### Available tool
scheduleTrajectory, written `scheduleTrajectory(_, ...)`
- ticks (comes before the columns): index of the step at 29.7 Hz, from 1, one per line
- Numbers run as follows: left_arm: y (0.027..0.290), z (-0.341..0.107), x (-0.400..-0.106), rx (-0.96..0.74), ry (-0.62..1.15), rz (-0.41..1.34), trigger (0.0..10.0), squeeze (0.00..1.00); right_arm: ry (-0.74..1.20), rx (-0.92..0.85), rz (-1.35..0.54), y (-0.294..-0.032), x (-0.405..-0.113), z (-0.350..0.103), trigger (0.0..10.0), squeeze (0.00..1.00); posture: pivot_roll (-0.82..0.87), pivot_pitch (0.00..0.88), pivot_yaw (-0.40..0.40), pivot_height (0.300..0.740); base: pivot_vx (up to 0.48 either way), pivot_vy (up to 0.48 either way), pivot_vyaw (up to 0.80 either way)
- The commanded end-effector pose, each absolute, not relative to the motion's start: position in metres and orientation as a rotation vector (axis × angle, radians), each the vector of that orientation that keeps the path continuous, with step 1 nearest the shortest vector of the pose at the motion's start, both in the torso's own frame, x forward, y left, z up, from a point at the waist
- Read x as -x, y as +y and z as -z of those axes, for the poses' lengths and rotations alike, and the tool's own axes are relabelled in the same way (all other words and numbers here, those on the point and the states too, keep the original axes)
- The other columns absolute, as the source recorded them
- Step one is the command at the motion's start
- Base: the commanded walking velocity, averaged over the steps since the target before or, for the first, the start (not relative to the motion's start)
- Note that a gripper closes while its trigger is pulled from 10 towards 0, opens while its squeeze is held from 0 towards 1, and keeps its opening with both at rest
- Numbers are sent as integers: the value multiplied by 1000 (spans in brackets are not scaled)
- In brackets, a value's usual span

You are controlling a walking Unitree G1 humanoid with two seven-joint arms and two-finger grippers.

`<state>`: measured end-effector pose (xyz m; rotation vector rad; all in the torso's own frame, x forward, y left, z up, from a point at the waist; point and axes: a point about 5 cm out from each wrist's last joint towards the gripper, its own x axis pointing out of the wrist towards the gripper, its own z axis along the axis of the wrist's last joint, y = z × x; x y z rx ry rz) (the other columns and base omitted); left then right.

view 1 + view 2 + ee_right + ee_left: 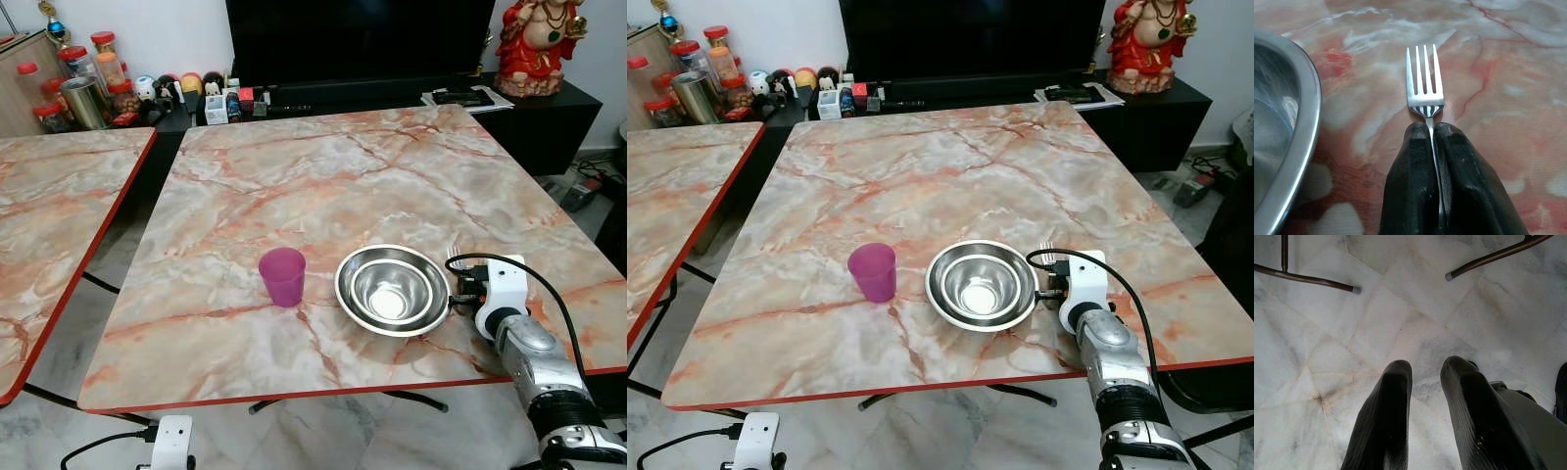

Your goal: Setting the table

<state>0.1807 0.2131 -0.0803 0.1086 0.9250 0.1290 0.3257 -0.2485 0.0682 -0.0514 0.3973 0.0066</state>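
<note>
Right gripper [1432, 128]: fingers clamped on the handle of a steel fork [1424, 81], tines pointing ahead of the fingertips, low over the marble-patterned table [294, 186] near its front right part.

Steel plate [344, 294] with a steel bowl [390, 289] nested inside: just beside the held fork on the gripper's left, rim close to the fingers; contact cannot be told.

Purple plastic cup [282, 276]: upright, beyond the plate on the gripper's far left, apart from the plate.

Second marble-patterned table [49, 215]: well to the left, separated by a gap.

Black TV cabinet [549, 108]: far ahead of the gripper, carrying a red seated figurine [534, 44], jars [83, 73] and small toys [181, 88].

Left gripper [1425, 382]: hangs below table height over the marble floor tiles [1352, 333], fingers slightly parted, holding nothing; table legs [1308, 280] ahead.
</note>
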Motion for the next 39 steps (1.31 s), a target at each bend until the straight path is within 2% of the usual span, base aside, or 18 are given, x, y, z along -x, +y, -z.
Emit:
scheduleTrajectory(1, 215, 80, -181, -115, 936, -124, 10000, 0, 383, 61, -15, -248, -330, -73, 10000, 0, -55, 0, 64, 740, 0, 0, 0)
scheduleTrajectory(3, 215, 80, -181, -115, 936, -124, 10000, 0, 383, 62, -15, -248, -330, -73, 10000, 0, -55, 0, 64, 740, 0, 0, 0)
scheduleTrajectory(4, 215, 80, -181, -117, 936, -122, 10000, 0, 380, 61, -14, -248, -330, -73, 10000, 1000, -51, 0, 62, 740, 0, 0, 0)
scheduleTrajectory(36, 214, 80, -182, -126, 938, -115, 10000, 0, 332, 79, -14, -248, -332, -78, 10000, 1000, -52, 0, 62, 740, 0, 0, 0)
scheduleTrajectory(37, 214, 80, -182, -125, 937, -115, 10000, 0, 306, 90, -8, -248, -333, -82, 10000, 831, -52, 0, 62, 740, 0, 0, 0)
scheduleTrajectory(38, 214, 80, -182, -125, 938, -115, 10000, 0, 272, 91, 1, -248, -335, -88, 10000, 0, -52, 0, 62, 740, 0, 0, 0)
scheduleTrajectory(39, 213, 80, -183, -125, 938, -114, 10000, 0, 240, 86, 8, -248, -337, -93, 10000, 0, -54, 0, 63, 740, 0, 0, 0)
